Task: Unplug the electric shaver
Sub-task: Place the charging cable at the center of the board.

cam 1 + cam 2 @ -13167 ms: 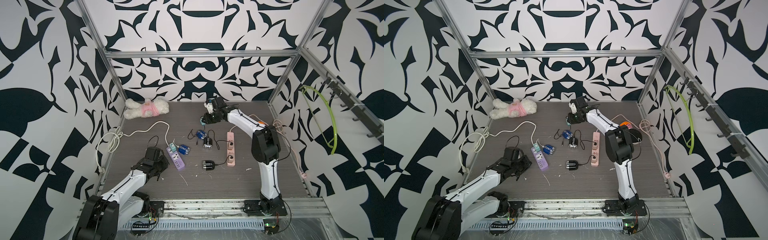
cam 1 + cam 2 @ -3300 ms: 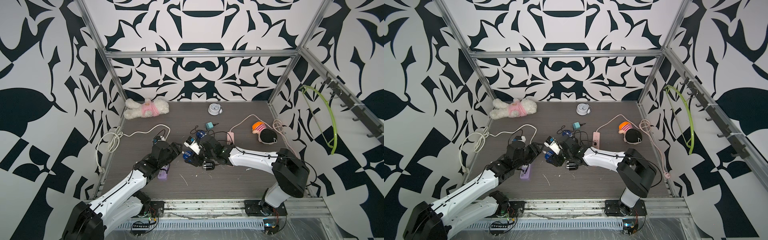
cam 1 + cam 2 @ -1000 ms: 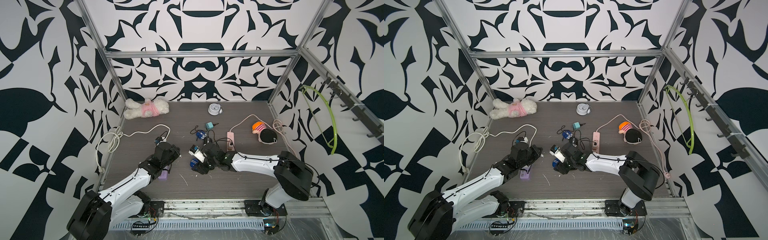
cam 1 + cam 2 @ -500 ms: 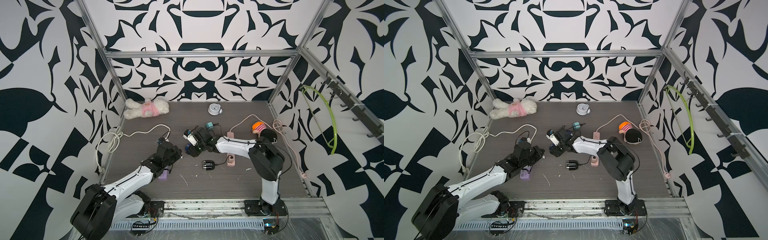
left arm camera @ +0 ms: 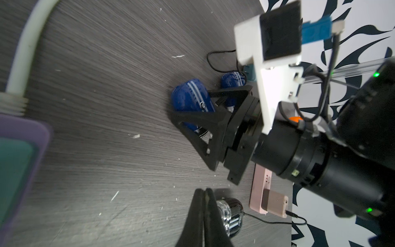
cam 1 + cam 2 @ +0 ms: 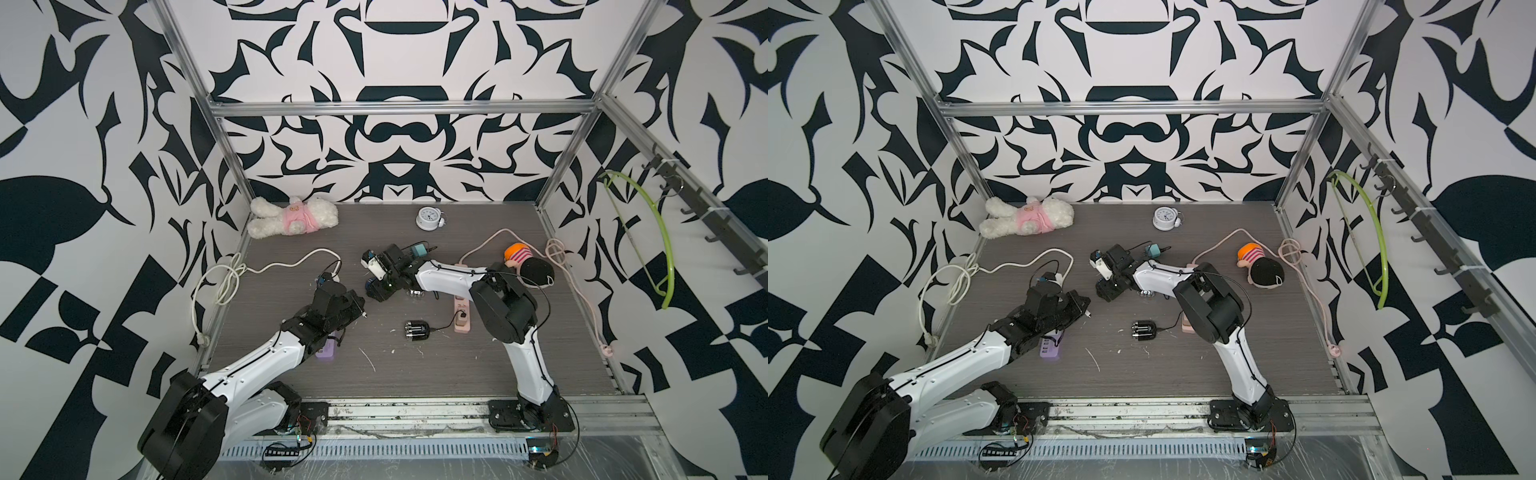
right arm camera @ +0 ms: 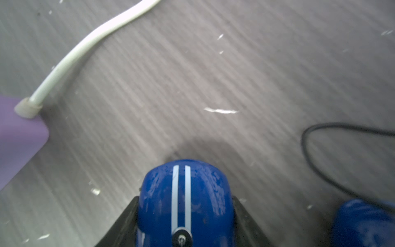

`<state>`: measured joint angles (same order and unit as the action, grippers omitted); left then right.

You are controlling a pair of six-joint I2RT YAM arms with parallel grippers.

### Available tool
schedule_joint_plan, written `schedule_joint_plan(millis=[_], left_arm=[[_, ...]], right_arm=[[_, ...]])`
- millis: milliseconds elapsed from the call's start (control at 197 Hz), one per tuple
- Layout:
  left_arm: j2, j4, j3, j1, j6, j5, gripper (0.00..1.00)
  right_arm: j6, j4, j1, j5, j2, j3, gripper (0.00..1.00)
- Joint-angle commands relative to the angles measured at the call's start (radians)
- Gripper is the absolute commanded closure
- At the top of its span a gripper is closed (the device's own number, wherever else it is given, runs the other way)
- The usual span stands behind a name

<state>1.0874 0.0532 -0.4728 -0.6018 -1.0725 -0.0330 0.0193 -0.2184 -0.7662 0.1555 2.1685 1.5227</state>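
My right gripper (image 7: 186,200) is shut on a blue electric shaver (image 7: 184,203) with two white stripes, held low over the table's middle (image 6: 369,285). The round socket at the shaver's near end shows no plug in it. In the left wrist view the right gripper's black fingers (image 5: 205,119) straddle that same blue shaver (image 5: 190,98). My left gripper (image 5: 201,191) is shut on nothing, well above the table and over the far end of the purple power strip (image 6: 326,351), to the left of the right gripper (image 6: 376,291).
A second blue shaver (image 5: 232,80) lies behind the held one. A black-and-chrome shaver (image 6: 417,330) is wired to a pink power strip (image 6: 461,311). A white cable (image 6: 286,266) leaves the purple strip. A plush toy (image 6: 293,216), clock (image 6: 428,218) and doll (image 6: 528,266) lie further back.
The right gripper has come down and forward from the back and now holds the blue shaver, near the purple strip. The left gripper stays shut and has moved up and to the right.
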Motion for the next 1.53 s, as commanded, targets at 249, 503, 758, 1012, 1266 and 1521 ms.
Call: schedule_joint_plan(millis=[249,503,758,1012,1266,1521], left_arm=[[0.025,-0.061,-0.027,-0.008,0.023,-0.007,1.0],[0.08,-0.059,-0.044,-0.028,0.029,-0.008,0.98],[0.104,-0.069,-0.061,-0.042,0.035,-0.013,0.92],[0.098,-0.079,-0.065,-0.05,0.039,-0.021,0.89],[0.091,-0.131,-0.093,-0.065,0.062,-0.048,0.61],[0.105,-0.15,-0.093,-0.07,0.06,-0.046,0.41]], right_arm=[[0.015,-0.024,0.024,-0.007,-0.002,0.049,0.69],[0.027,-0.034,0.029,-0.003,0.004,0.075,0.57],[0.027,-0.035,0.034,0.046,-0.003,0.081,0.39],[0.025,-0.039,0.035,0.047,-0.021,0.076,0.35],[0.015,-0.038,0.036,0.027,-0.108,0.062,0.33],[-0.005,-0.064,0.042,-0.027,-0.185,0.033,0.33]])
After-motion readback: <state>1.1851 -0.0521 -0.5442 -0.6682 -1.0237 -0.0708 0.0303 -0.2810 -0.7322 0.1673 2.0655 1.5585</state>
